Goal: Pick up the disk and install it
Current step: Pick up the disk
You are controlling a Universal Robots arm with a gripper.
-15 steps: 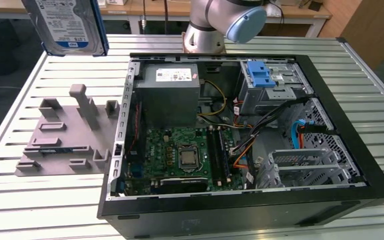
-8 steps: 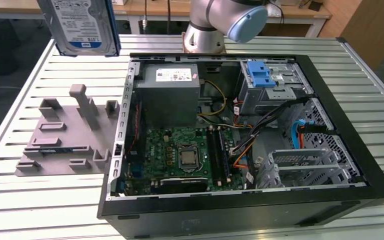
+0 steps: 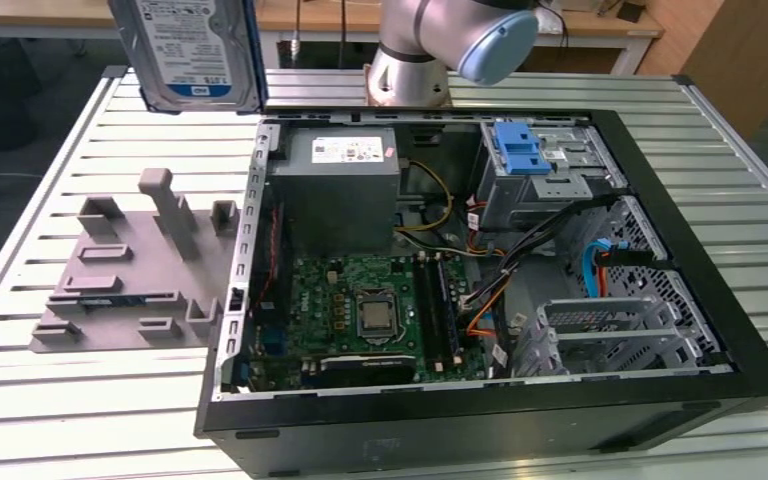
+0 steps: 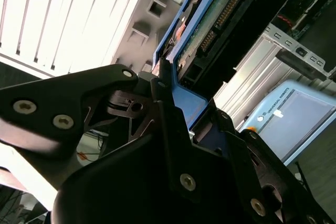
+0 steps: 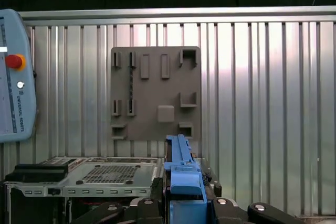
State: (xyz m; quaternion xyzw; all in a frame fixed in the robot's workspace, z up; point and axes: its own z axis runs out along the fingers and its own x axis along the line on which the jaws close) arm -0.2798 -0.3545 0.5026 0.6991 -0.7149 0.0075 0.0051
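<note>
The disk [image 3: 191, 50], a silver drive with a white-and-blue label in a blue bracket, hangs upright in the air above the table, at the exterior view's upper left, beyond the open computer case [image 3: 244, 300]. In the second wrist view my gripper [image 4: 176, 106] is shut on the blue end handle of the disk [image 4: 218, 11], whose green circuit-board side faces the camera. In the first wrist view the disk [image 5: 181, 166] shows edge-on as a blue strip rising from between my gripper [image 5: 182, 195] fingers.
Inside the case sit a grey power-supply box [image 3: 337, 190], the motherboard [image 3: 371, 310] and a metal drive bay with a blue latch [image 3: 522, 150]. A grey fixture plate [image 3: 131, 270] lies on the slatted table beside the case. A teach pendant [image 5: 13, 77] is near.
</note>
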